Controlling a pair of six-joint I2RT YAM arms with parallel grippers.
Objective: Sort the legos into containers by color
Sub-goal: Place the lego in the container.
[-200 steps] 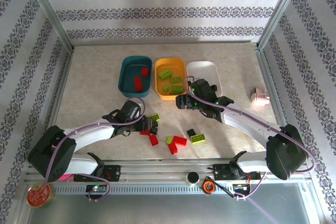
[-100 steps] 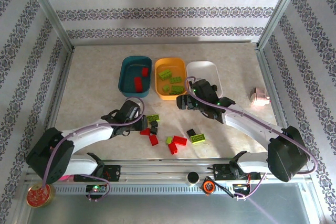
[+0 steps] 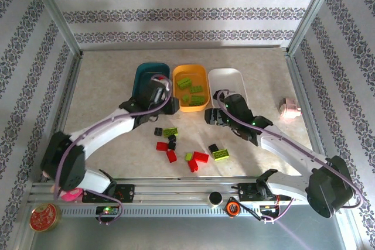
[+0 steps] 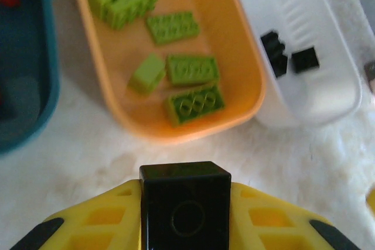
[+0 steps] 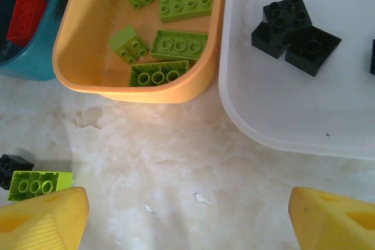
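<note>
From above, the three containers sit side by side in the middle of the table (image 3: 105, 86): teal tray (image 3: 139, 83) left, orange-yellow tray (image 3: 176, 89) centre, white tray (image 3: 229, 80) right, their long edges nearly meeting. The loose legos (image 3: 201, 157) lie scattered near of the trays, between the two arms. The left gripper (image 3: 167, 103) hangs at the teal tray's near right corner, just beside the orange-yellow tray's left edge. The right gripper (image 3: 214, 116) is over bare table, just near of the seam between the orange-yellow and white trays. There is open surface to the far side and to the left of the trays. A pink object (image 3: 290, 108) lies by the right wall.

In the left wrist view, the yellow fingers (image 4: 88, 226) are clamped tight on a black brick (image 4: 184, 203). Bare table lies beyond it, then the orange-yellow tray's near rim, with six lime green bricks (image 4: 193, 69) inside. Black bricks (image 4: 304, 60) sit in the white tray on the right.

In the right wrist view, the fingertips (image 5: 41, 215) stand wide apart at the near corners, with nothing between them and bare table below. A green brick (image 5: 38, 184) and a black one (image 5: 12, 167) lie on the table at the left edge, clear of the trays
</note>
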